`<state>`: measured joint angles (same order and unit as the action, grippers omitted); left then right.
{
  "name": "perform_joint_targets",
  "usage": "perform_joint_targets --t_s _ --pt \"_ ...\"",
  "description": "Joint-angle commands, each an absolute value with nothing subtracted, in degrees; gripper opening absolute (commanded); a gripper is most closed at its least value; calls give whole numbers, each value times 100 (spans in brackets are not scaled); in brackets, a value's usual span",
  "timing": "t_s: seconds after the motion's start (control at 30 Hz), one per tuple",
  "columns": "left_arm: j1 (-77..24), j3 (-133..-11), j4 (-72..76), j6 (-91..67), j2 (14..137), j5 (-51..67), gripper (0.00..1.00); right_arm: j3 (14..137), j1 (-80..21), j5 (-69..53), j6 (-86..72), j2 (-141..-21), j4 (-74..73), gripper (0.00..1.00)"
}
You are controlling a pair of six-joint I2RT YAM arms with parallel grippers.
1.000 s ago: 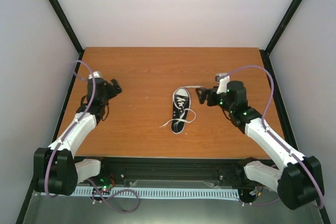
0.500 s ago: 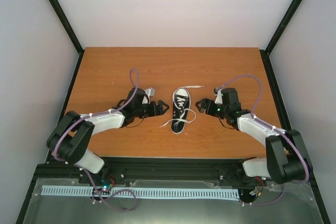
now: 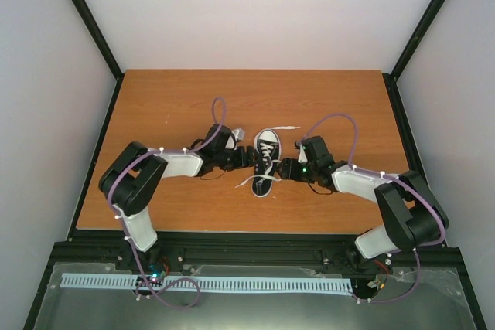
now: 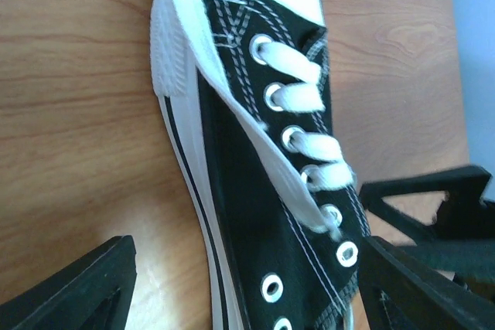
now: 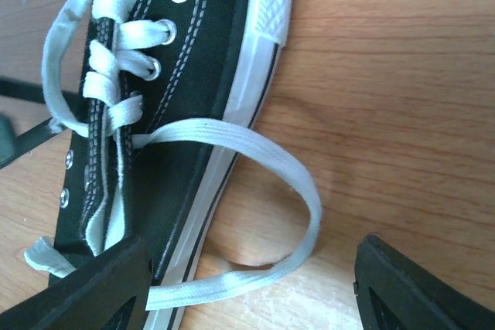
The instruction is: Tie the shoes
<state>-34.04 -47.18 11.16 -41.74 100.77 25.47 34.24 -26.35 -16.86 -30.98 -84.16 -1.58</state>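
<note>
While left pincer and right pincer gape beside the sneaker, wrist views crop its heel.

1. One black sneaker with a white toe cap.
2. Two loose lace ends seen from above: far end, near end.
3. Two robot arms: left arm, right arm.
4. Two grippers: left gripper, right gripper; two fingers each.
5. Two purple cables: left cable, right cable.
6. One wooden table.

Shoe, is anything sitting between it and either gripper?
Nothing visible does. The left gripper and right gripper flank the sneaker directly; only its own loose lace lies on both sides.
</note>
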Motion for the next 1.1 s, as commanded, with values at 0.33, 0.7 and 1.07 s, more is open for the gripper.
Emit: perform_joint_targets --t_s 0.33,0.7,1.07 --pt "-3445 -5232 1372 -4430 10941 2611 55 3481 -3062 -2389 -1492 -7611 -191 70" --pt "-3445 -5226 1389 -4474 11004 2639 44 3911 -3458 -2249 -1001 -8375 -84 48" --pt "-3440 -5199 1291 -4398 10951 2597 38 4278 -3850 -1635 -819 -9168 -260 28"
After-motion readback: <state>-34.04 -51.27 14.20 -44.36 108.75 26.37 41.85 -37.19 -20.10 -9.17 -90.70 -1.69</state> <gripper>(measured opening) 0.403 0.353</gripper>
